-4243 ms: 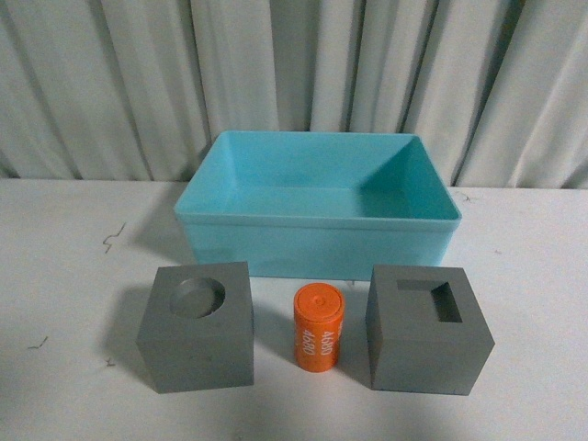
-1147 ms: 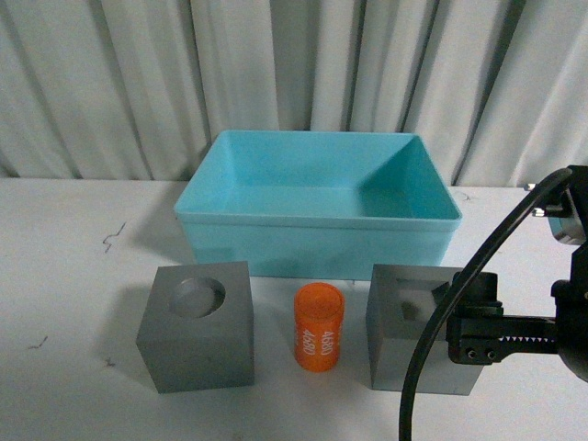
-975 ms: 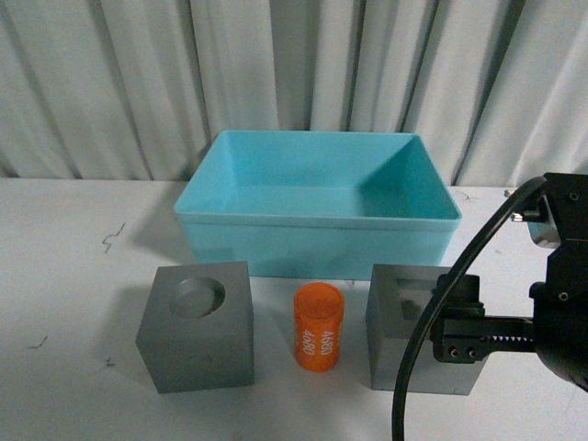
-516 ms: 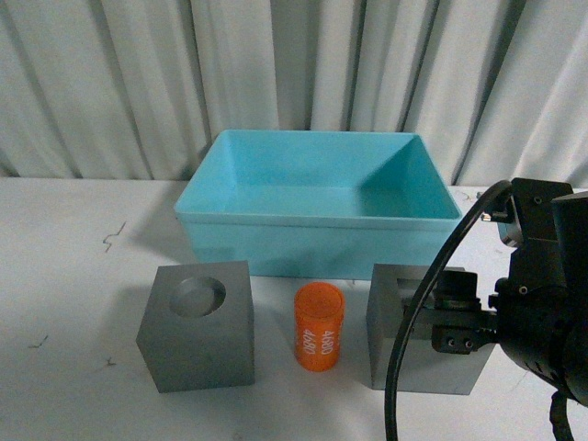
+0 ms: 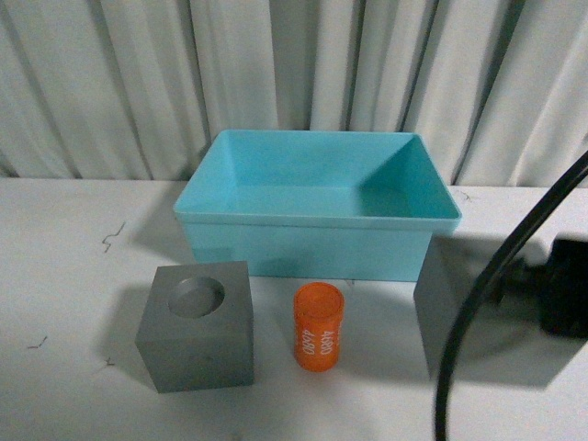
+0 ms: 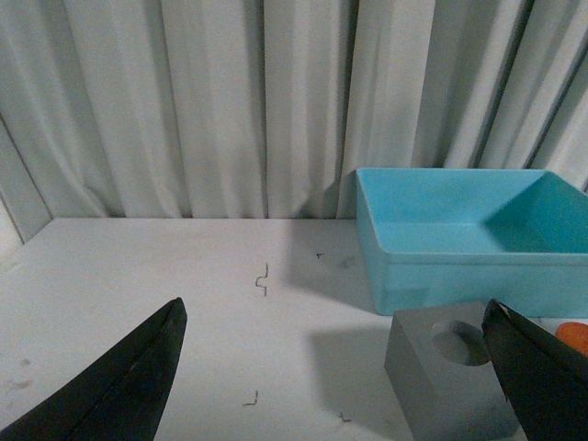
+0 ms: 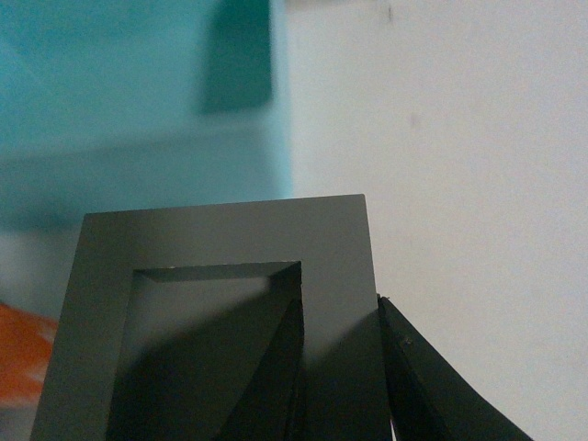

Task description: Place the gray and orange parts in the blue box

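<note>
The blue box (image 5: 312,221) stands at the back middle of the table. The gray cube with the round recess (image 5: 195,326) sits in front of it on the left, and the orange cylinder (image 5: 318,327) stands upright beside that cube. My right gripper (image 7: 342,367) is shut on a wall of the gray cube with the rectangular recess (image 7: 220,241), one finger inside the recess and one outside. In the front view this cube (image 5: 436,308) is tipped at the right, partly behind a black cable. My left gripper (image 6: 335,386) is open and empty, back from the round-recess cube (image 6: 441,381).
White table with small dark marks (image 6: 262,278), and a grey curtain behind it. A black cable (image 5: 487,303) crosses the front view at the right. The blue box (image 7: 138,119) and an edge of the orange cylinder (image 7: 18,358) show beyond the held cube.
My right gripper came in from the right and closed on the rectangular-recess cube. The cube has shifted right and tipped, and its recess is now partly hidden from the front camera by the cable and gripper.
</note>
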Action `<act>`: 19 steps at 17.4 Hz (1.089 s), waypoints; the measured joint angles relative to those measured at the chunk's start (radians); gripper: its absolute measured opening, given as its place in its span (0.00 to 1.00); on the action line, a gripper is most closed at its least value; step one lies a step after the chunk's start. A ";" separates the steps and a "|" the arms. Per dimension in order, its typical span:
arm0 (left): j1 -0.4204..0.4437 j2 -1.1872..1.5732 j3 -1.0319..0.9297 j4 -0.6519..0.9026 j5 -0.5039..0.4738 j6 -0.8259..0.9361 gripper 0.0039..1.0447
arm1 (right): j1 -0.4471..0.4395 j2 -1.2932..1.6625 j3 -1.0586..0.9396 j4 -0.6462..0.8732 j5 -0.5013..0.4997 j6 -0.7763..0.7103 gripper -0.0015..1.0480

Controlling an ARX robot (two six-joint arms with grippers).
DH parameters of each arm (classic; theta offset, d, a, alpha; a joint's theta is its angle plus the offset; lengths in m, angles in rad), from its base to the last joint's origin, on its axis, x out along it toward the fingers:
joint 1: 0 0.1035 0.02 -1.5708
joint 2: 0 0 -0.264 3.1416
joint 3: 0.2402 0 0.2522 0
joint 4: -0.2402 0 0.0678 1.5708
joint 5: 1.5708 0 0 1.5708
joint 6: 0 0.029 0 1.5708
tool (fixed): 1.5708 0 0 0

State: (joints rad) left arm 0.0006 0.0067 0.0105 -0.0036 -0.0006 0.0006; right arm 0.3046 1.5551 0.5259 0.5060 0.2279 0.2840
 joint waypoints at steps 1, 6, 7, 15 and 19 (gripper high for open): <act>0.000 0.000 0.000 0.000 0.000 0.000 0.94 | -0.021 -0.100 0.029 -0.014 -0.013 -0.035 0.18; 0.000 0.000 0.000 0.000 0.000 0.000 0.94 | -0.157 0.019 0.374 0.135 -0.077 -0.184 0.18; 0.000 0.000 0.000 0.000 0.001 0.000 0.94 | -0.159 0.116 0.441 0.121 -0.091 -0.207 0.18; 0.000 0.000 0.000 0.000 0.001 0.000 0.94 | -0.071 0.597 0.871 0.010 -0.071 -0.198 0.17; 0.000 0.000 0.000 0.000 0.000 0.000 0.94 | -0.055 0.673 0.914 -0.021 -0.052 -0.169 0.17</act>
State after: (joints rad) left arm 0.0006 0.0067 0.0105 -0.0036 -0.0006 0.0002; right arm 0.2497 2.2276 1.4403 0.4847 0.1757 0.1146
